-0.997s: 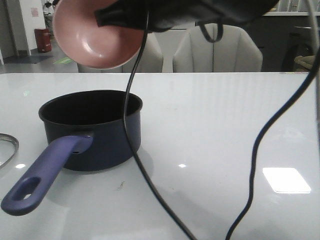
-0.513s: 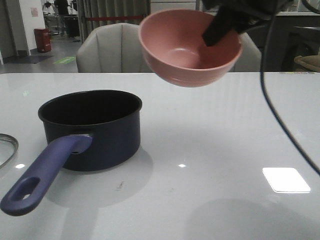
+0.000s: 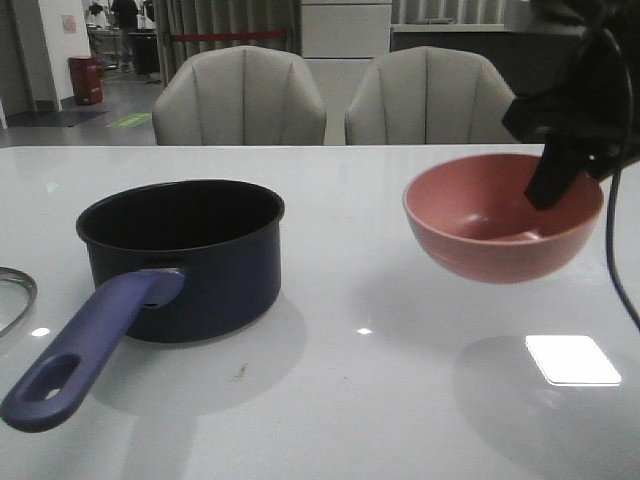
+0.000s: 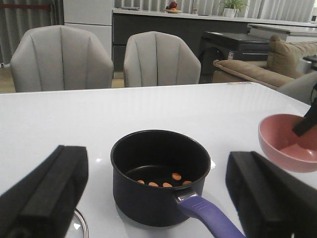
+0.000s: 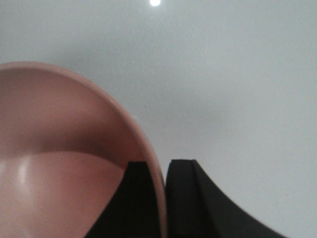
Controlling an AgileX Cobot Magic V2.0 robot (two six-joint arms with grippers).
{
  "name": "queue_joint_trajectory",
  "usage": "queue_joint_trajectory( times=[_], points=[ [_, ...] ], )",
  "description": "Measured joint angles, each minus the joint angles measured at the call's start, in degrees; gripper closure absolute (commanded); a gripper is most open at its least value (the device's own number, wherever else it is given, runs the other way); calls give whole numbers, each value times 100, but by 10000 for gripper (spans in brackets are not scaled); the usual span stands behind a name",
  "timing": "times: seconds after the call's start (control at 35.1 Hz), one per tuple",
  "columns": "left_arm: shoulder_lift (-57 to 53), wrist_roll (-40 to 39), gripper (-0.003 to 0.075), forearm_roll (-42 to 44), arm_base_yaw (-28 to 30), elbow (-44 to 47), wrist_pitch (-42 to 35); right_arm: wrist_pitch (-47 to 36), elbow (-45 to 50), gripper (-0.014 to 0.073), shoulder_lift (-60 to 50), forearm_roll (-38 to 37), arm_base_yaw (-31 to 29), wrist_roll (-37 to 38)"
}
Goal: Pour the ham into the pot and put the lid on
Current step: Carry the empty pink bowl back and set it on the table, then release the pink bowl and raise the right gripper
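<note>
The dark navy pot point(image 3: 215, 275) stands at the left of the table, its purple-blue handle point(image 3: 85, 350) pointing toward the front. In the left wrist view several small orange-pink ham pieces point(image 4: 176, 176) lie on the black bottom of the pot point(image 4: 148, 198). My right gripper point(image 3: 560, 185) is shut on the rim of an empty pink bowl point(image 3: 480, 250), which hangs upright just above the table at the right. The right wrist view shows one finger on each side of the bowl's wall point(image 5: 59, 148), with the gripper point(image 5: 161, 166) closed. My left gripper point(image 4: 158, 163) is open, in front of the pot. Only an edge of the lid point(image 3: 14, 292) shows at far left.
Two grey chairs point(image 3: 240, 100) stand behind the table's far edge. A bright light reflection point(image 3: 572, 360) lies on the white tabletop point(image 3: 380, 400) at the front right. The lid's rim point(image 4: 81, 225) lies beside the pot near my left finger.
The pink bowl was tipped above the pot one second ago. It has since swung right, turned upright and come down low over the table's right side.
</note>
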Motion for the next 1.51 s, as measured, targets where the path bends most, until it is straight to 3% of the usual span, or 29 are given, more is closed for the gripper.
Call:
queue_joint_trajectory(
  times=[0.4,0.77,1.17,1.51],
  points=[
    [0,0,117,0,0,0,0,-21,0,433,749,-23,-3,168],
    [0,0,117,0,0,0,0,-49,-108,151,858,-23,-3,335],
    [0,0,117,0,0,0,0,712,-537,152,345,-81,-16,336],
    [0,0,117,0,0,0,0,495,-16,152,-1607,-95,-29,346]
  ],
)
